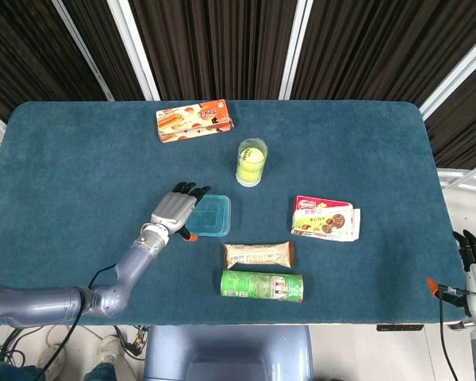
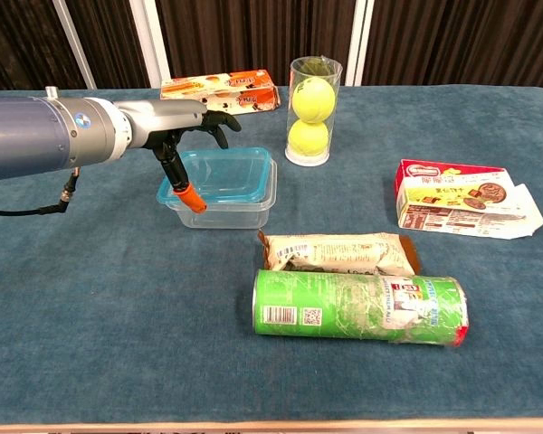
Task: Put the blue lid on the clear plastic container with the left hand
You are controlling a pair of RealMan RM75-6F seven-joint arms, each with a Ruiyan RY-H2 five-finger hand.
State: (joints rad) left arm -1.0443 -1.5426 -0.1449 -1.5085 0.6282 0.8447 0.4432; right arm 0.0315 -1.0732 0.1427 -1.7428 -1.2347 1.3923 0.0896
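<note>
On the bench (image 1: 79,159), which is covered with a dark teal cloth of soft texture, several things lie well apart. Behind it hang dark ribbed curtains (image 1: 214,40) with white slanted bars (image 1: 135,44) in front of them.

Near the middle stands the clear plastic container (image 2: 222,200), and the blue lid (image 2: 222,172) sits on top of it, a little shifted and not plainly pressed down. The left hand (image 2: 185,122) is at the left edge of the lid with its fingers spread over the rim and its orange-tipped thumb (image 2: 188,197) beside the container wall; it holds the lid, as far as the chest view shows.

Behind the container are a tall clear tube with tennis balls (image 2: 313,110) and an orange snack box (image 2: 222,89). To the right lies a red and white biscuit box (image 2: 452,197); in front lie a wrapped snack bar (image 2: 339,253) and a green can (image 2: 360,306) on its side.

The right hand (image 1: 472,266) shows only at the lower right corner of the head view, beyond the bench edge and partly cut off, so its state is not clear.
</note>
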